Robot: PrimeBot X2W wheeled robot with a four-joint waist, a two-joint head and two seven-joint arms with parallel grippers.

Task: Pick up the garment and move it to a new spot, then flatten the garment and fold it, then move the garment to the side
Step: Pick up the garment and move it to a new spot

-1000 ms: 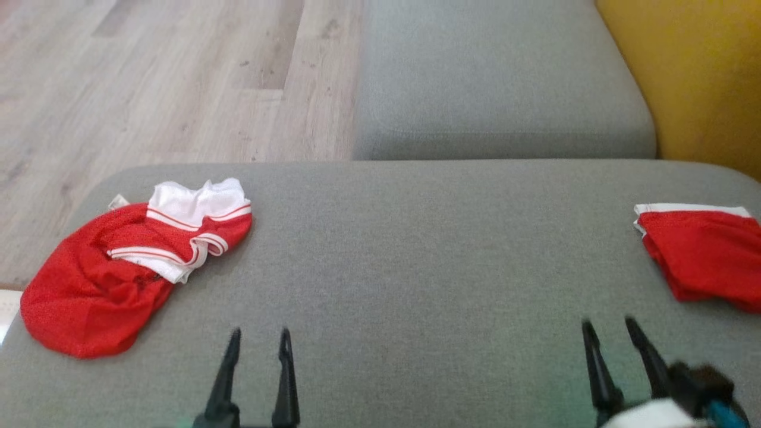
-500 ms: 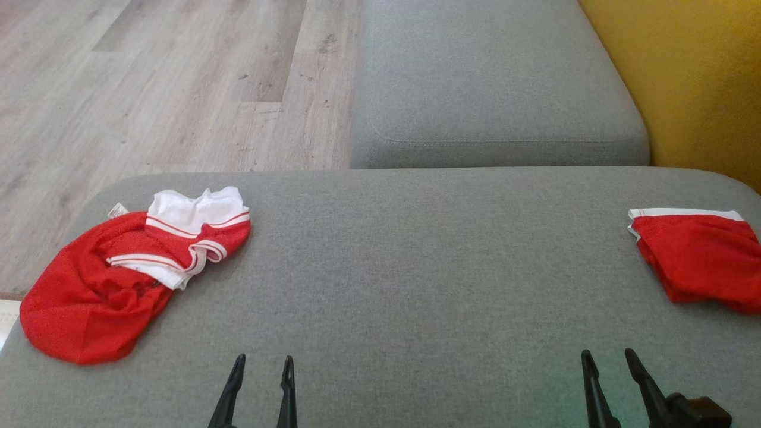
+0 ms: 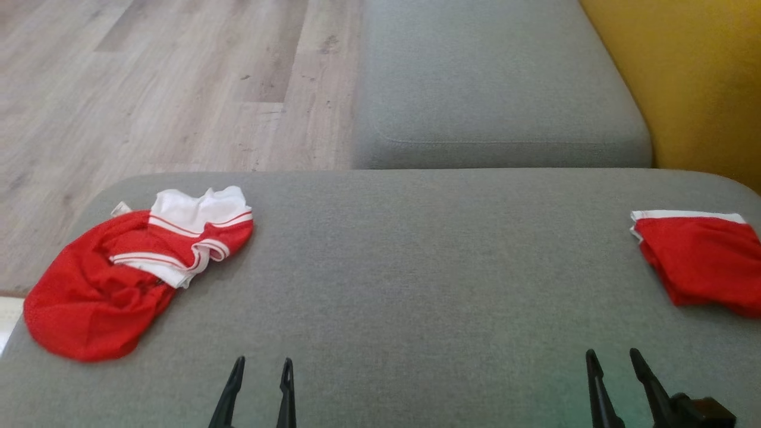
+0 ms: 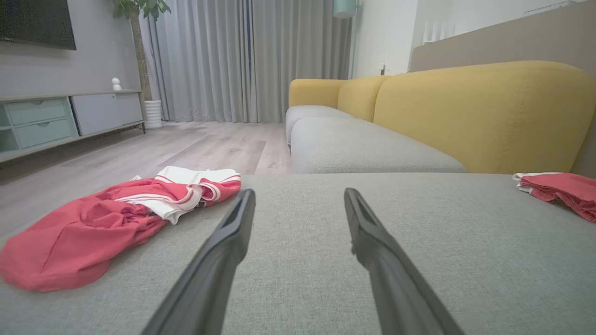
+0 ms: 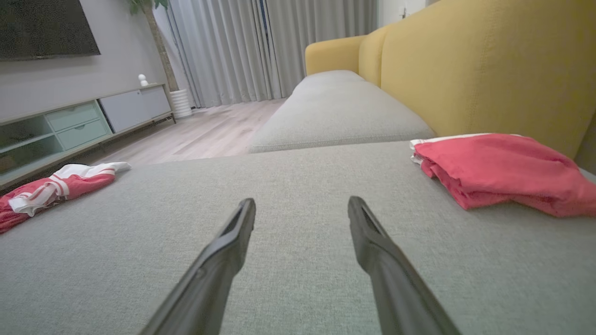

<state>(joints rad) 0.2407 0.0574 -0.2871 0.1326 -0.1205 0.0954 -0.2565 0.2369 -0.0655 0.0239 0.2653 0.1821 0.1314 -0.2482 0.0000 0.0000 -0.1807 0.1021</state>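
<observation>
A crumpled red garment [image 3: 101, 279] with white striped trim lies at the left end of the grey cushion [image 3: 416, 267]; it is also in the left wrist view [image 4: 93, 223] and the right wrist view [image 5: 51, 188]. A second red garment [image 3: 701, 261], folded flat with a white edge, lies at the cushion's right end [image 5: 503, 172]. My left gripper [image 3: 263, 360] is open near the front edge, to the right of the crumpled garment and apart from it. My right gripper [image 3: 612, 352] is open too, in front of the folded garment. Both hold nothing [image 4: 299, 191] [image 5: 301, 200].
Beyond this cushion lies a second grey seat cushion [image 3: 499, 89], with the yellow backrest [image 3: 701, 77] on the right. Wooden floor [image 3: 148, 83] runs past the cushion's left and far edges. A low cabinet [image 4: 42, 121] and curtains [image 4: 223, 60] stand far across the room.
The head camera tilted slightly, shifting the picture down. Both grippers drew back toward the bottom edge and stayed open. The garments have not moved.
</observation>
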